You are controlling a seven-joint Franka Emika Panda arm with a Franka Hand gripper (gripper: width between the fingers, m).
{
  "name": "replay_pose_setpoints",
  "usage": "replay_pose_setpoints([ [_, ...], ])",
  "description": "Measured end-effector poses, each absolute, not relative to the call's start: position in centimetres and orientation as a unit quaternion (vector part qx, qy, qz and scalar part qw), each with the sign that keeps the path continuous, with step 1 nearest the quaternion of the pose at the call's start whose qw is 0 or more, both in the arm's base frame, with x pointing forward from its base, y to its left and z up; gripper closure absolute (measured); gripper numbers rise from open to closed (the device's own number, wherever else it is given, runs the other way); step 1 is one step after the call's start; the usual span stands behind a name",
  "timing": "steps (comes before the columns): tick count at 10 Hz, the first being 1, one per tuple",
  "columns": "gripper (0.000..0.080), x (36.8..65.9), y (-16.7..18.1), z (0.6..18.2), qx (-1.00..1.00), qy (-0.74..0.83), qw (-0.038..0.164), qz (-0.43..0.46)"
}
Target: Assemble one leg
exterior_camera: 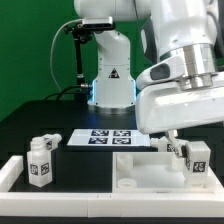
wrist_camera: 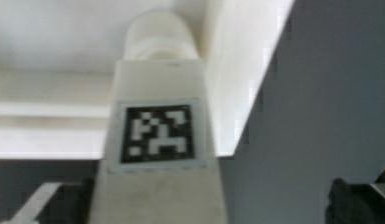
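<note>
Claw (wrist_camera: pixel 198 208) of a big white robot arm (exterior_camera: pixel 185 70) is hanging low over a black table (exterior_camera: pixel 40 115) at the exterior view's right. The leg (exterior_camera: pixel 192 157), a small white block with black-and-white square tags, is sitting right under the claw there. It is in the corner of a large white square tray (exterior_camera: pixel 135 172).

In the wrist view the leg (wrist_camera: pixel 159 120) is filling the middle of the picture and running away from the camera. One tag is facing the lens, and the far tip is rounded. The tray (wrist_camera: pixel 242 50) is showing pale behind it.

The claw is looking spread rather than pinching. Its dark fingers (wrist_camera: pixel 367 200) are showing on either side of the leg, and a strip of dark table seems to be lying between the leg and one of them, though the picture is blurred.

A second leg (exterior_camera: pixel 43 146) is standing and a third leg (exterior_camera: pixel 39 172) is lying behind it at the exterior view's left, well apart from the claw. The marker board (exterior_camera: pixel 108 137) is lying flat in the middle of the table, between the tray and the arm's base (exterior_camera: pixel 112 80).
</note>
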State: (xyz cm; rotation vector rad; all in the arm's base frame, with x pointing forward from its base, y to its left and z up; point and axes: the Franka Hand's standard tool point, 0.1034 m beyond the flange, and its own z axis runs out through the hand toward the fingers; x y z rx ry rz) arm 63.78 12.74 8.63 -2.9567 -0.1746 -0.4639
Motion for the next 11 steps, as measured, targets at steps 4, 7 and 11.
replay_pose_setpoints([
  [4,0.015,63.5,11.4,8.1,-0.995,-0.067,0.079,-0.007],
  [7,0.015,64.3,10.9,7.8,-0.994,-0.062,0.081,0.032],
  [11,0.0179,64.3,11.0,7.8,-0.996,-0.022,0.082,0.035],
])
